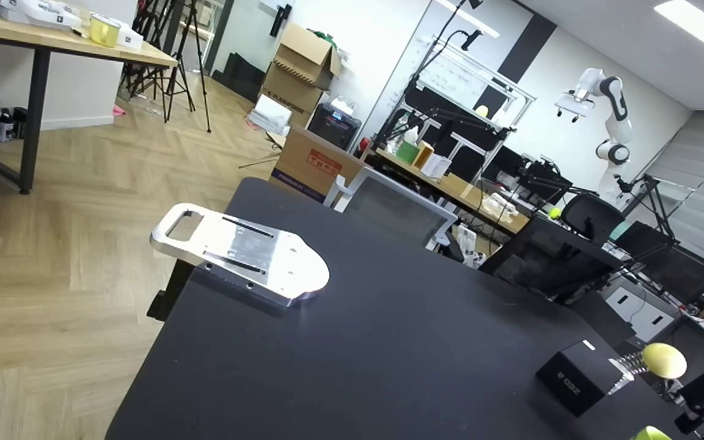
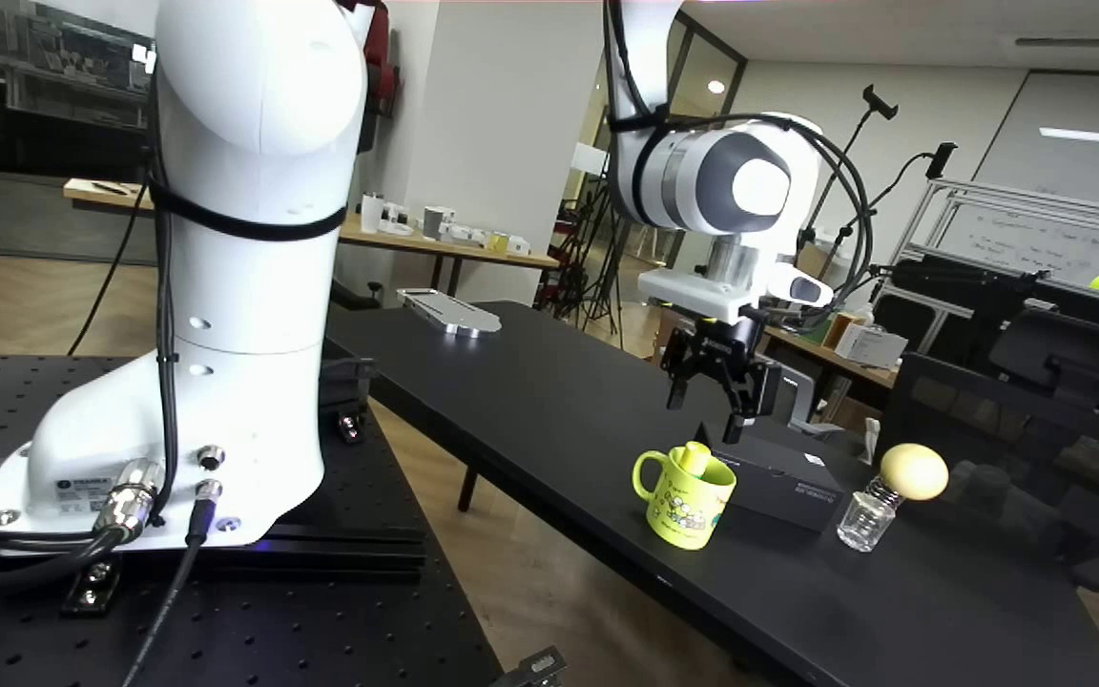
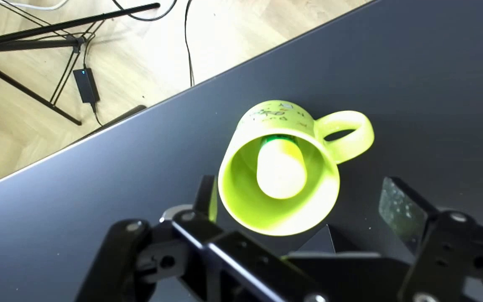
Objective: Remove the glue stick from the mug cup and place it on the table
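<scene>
Now, in an exterior view, a metal plate (image 1: 254,252) is lying at the edge of the worktop (image 1: 388,348), well apart from the box (image 1: 578,380). And here, in an exterior view, the pincer (image 2: 705,417) is hanging near the mug (image 2: 688,508), and the glue stick (image 2: 694,460) is sitting inside, its top showing at the rim. In the wrist view, the pincer is gaping wide, mug and glue stick showing between its fingers (image 3: 401,213).

Black box (image 2: 783,489) crowds mug (image 2: 687,506); room lies above
</scene>
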Robot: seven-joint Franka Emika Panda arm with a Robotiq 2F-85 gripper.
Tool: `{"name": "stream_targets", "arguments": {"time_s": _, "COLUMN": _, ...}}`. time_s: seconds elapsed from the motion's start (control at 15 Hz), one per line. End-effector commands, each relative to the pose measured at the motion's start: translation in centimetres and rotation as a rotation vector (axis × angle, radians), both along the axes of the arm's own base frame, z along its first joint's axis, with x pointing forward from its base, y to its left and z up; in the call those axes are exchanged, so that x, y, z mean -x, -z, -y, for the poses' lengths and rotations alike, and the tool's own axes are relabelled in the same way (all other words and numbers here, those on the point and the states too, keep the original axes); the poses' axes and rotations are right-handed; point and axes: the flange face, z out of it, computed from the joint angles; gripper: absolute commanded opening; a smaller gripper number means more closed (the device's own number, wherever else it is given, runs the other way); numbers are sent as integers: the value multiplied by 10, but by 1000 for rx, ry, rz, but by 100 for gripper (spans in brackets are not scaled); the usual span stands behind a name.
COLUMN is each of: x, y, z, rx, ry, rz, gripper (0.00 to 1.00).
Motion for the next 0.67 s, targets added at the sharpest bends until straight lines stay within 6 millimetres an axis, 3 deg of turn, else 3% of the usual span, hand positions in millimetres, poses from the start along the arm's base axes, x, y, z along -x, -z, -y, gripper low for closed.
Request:
{"name": "stream_targets", "arguments": {"time_s": 0.0, "x": -5, "y": 17, "z": 5, "rx": -1, "ry": 30, "rz": -11, "gripper": 100}}
{"name": "stream_targets", "arguments": {"time_s": 0.2, "x": -4, "y": 25, "z": 7, "rx": -2, "ry": 37, "rz": 5, "gripper": 100}}
{"name": "stream_targets", "arguments": {"time_s": 0.27, "x": -5, "y": 25, "z": 8, "rx": -1, "ry": 38, "rz": 18, "gripper": 75}}
{"name": "stream_targets", "arguments": {"time_s": 0.33, "x": -5, "y": 26, "z": 9, "rx": 0, "ry": 40, "rz": 29, "gripper": 74}}
{"name": "stream_targets", "arguments": {"time_s": 0.6, "x": -6, "y": 27, "z": 15, "rx": 0, "ry": 55, "rz": 53, "gripper": 45}}
